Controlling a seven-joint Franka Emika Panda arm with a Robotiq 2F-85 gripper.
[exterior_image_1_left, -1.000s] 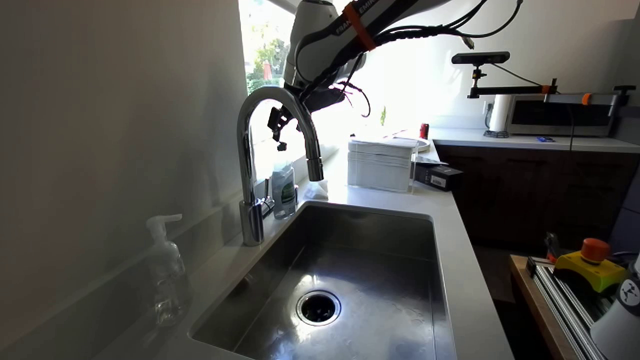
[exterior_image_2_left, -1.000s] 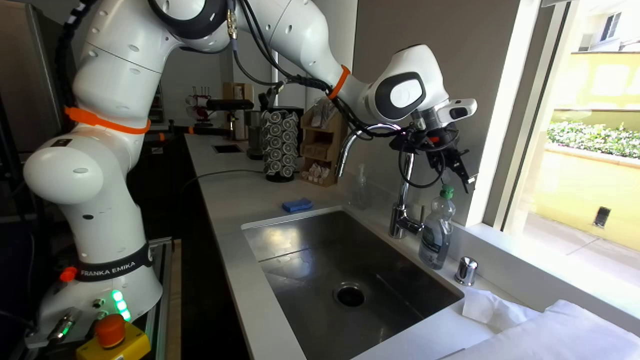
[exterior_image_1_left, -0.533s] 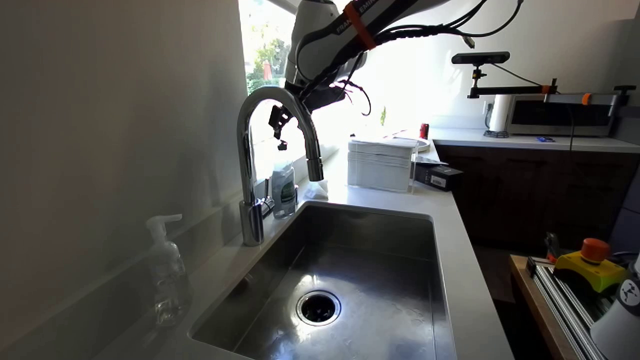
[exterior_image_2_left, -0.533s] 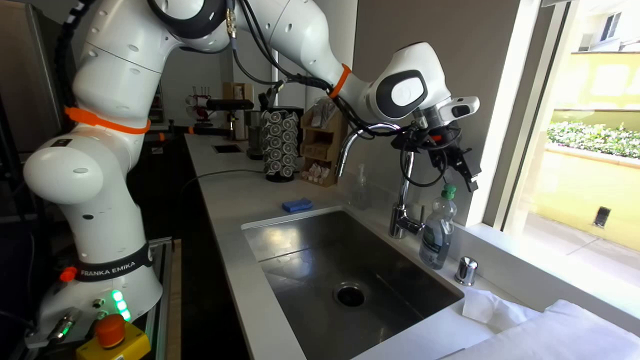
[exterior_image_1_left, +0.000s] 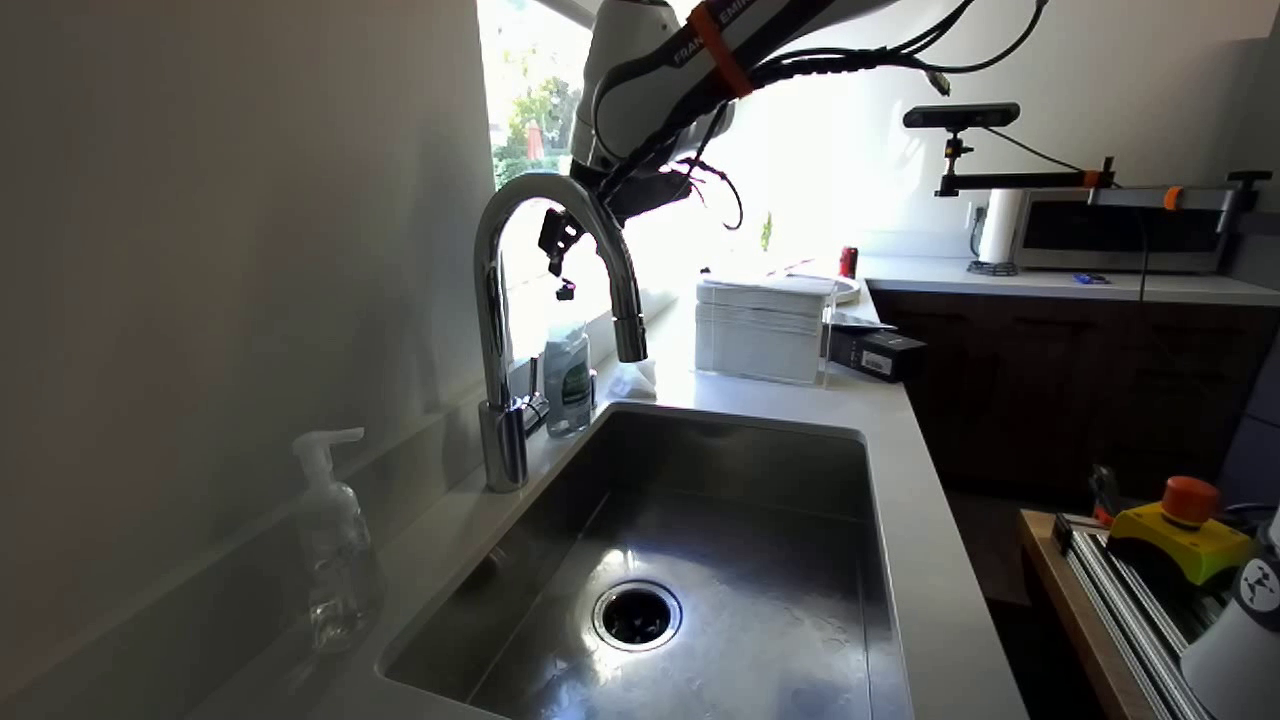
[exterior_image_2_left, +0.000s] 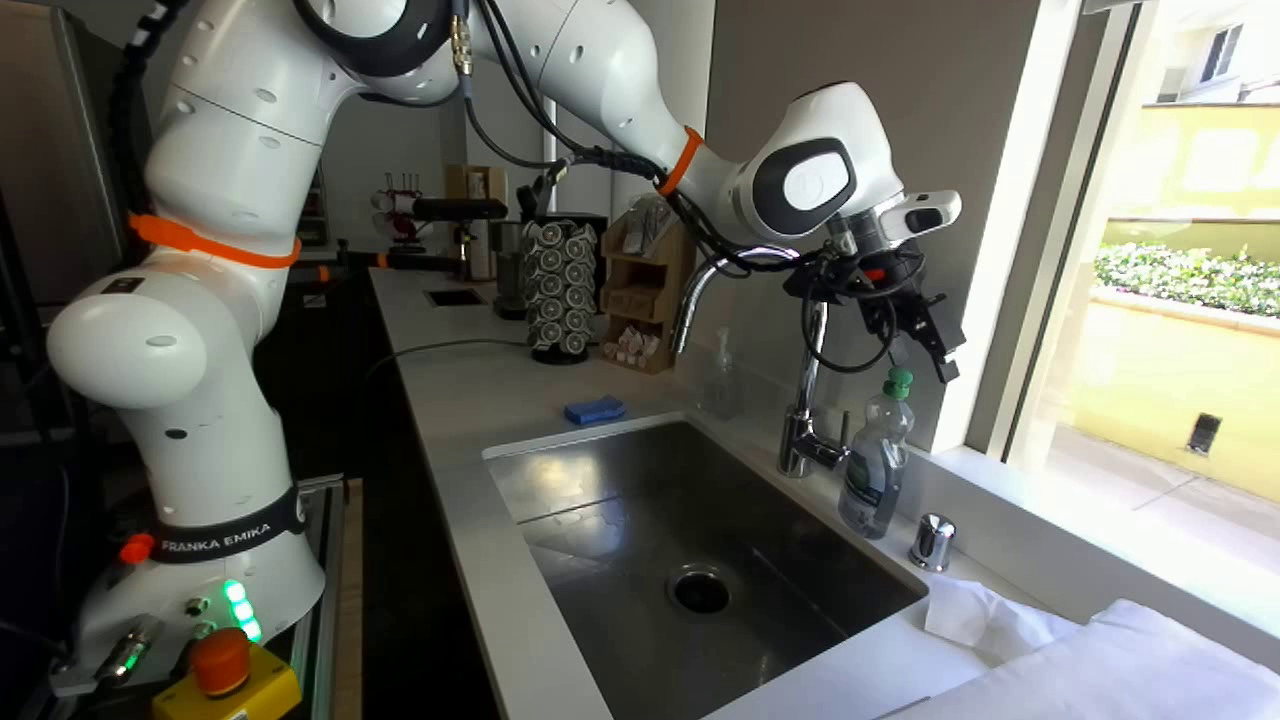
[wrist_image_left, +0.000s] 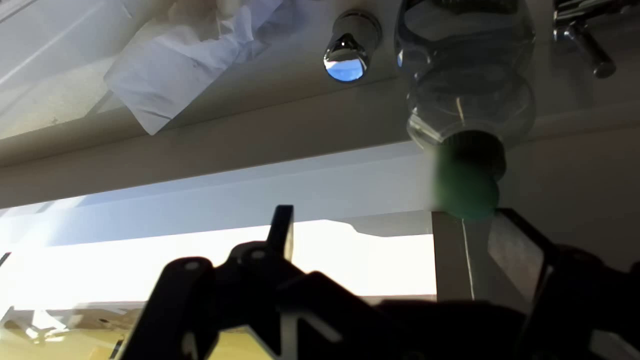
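My gripper (wrist_image_left: 393, 215) has barely moved; fingers (wrist_image_left: 515, 252) wide open, empty, so the bottle (exterior_image_2_left: 874, 465) beside them's ungripped.

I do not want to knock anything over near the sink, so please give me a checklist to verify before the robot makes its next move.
1. Claw open and holding nothing: ok, its fingers stand apart.
2. Bottle upright: ok, it stands beside the sink.
3. Green cap centred between the fingers: not ok, in the wrist view it appears nearer one finger.
4. Green cap clear of that finger: cannot tell.
5. Hanging cable clear of the faucet: cannot tell, they overlap in an exterior view.
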